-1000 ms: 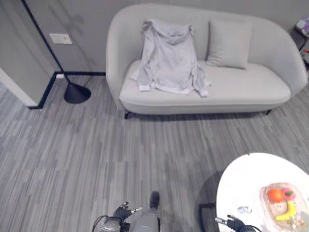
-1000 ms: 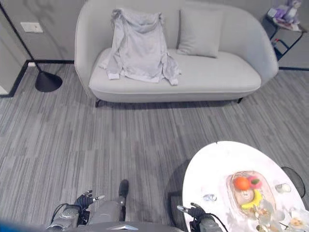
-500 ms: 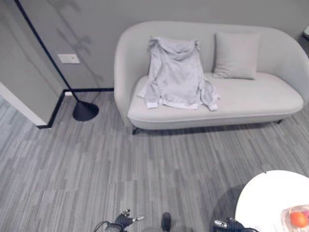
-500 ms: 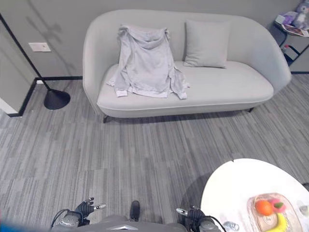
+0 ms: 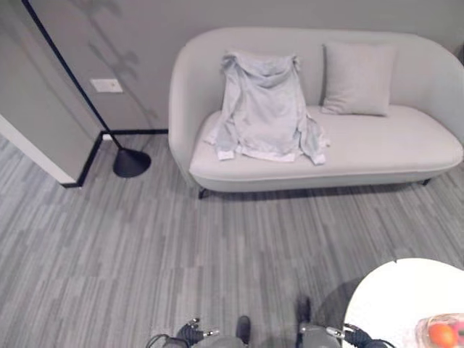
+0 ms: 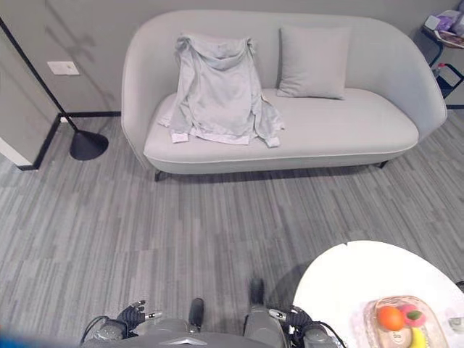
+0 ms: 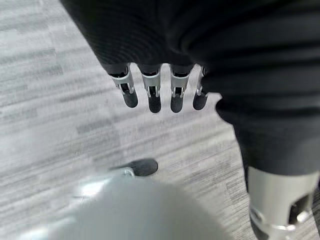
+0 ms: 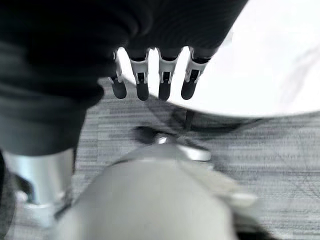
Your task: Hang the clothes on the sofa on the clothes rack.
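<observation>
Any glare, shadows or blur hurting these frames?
Left eye view: even light, garment and sofa crisp, soft lamp shadow on the wall. Right wrist view: white table blown out, foreground blurred. Left wrist view: fingers sharp, near foreground blurred.

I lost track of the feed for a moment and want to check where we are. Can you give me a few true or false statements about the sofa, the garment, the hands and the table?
1. The garment is draped over the sofa backrest and seat. True.
2. The cushion lies on top of the garment. False: it leans on the backrest beside the garment, apart from it.
3. The left hand holds the garment. False: its fingers hang straight over bare floor, holding nothing.
4. The right hand is open and holds nothing. True.
5. A tray of fruit stands on the white round table. True.
6. A floor lamp base stands on the floor right of the sofa. False: it stands to the sofa's left.
</observation>
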Available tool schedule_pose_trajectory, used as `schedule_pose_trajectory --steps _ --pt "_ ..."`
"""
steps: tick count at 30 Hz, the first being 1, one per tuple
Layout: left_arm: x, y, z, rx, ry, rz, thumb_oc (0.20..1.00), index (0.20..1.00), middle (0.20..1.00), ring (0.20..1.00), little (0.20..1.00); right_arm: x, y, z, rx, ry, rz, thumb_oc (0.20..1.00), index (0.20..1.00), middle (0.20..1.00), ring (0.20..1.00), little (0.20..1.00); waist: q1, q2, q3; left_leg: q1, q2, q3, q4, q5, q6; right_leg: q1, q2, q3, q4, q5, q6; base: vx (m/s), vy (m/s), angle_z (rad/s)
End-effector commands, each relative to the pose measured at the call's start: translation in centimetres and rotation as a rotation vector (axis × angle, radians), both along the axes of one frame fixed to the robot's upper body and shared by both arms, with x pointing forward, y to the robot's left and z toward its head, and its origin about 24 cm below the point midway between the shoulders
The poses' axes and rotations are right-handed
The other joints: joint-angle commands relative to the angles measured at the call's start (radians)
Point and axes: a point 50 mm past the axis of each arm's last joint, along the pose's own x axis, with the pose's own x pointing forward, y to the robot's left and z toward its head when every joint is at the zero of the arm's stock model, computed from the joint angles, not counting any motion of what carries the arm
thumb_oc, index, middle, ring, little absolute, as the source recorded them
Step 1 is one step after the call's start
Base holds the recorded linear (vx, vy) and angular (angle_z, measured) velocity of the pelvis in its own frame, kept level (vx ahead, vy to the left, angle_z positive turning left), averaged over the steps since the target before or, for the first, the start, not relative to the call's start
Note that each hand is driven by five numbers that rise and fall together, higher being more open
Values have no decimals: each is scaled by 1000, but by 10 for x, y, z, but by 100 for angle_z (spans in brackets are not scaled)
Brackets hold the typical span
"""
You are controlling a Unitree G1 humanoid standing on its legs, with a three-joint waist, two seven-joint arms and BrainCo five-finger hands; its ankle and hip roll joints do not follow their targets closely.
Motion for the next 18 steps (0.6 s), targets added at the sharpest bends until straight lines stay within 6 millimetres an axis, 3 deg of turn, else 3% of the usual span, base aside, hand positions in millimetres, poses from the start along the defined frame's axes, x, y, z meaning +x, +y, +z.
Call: schedule_pose_trajectory --steps 1,6,9,18 --pt "11 -17 0 -23 -32 -84 1000 1000 1000 1000 1000 9 -16 6 -63 -26 56 1000 1000 1000 1000 1000 1 51 12 148 -44 1 12 -119 -83 -54 18 -50 15 166 2 234 -127 77" --pt "9 -22 -1 -39 -36 -76 1000 1000 1000 1000 1000 12 -22 9 -70 -44 50 1000 1000 1000 1000 1000 -8 60 -16 158 0 -18 12 -136 -99 -20 42 -70 15 170 -19 250 -157 20" --pt "16 -24 1 -43 -60 -82 1000 1000 1000 1000 1000 13 -28 11 -82 -57 32 1000 1000 1000 1000 1000 -13 68 -29 153 32 -22 12 -131 -120 -2 61 -74 15 141 -34 174 -121 21" --pt "23 -25 4 -56 -97 -63 1000 1000 1000 1000 1000 12 -39 14 -104 -65 15 1000 1000 1000 1000 1000 -12 89 -49 152 96 -29 83 -37 -184 64 117 -95 15 57 -85 161 -102 11"
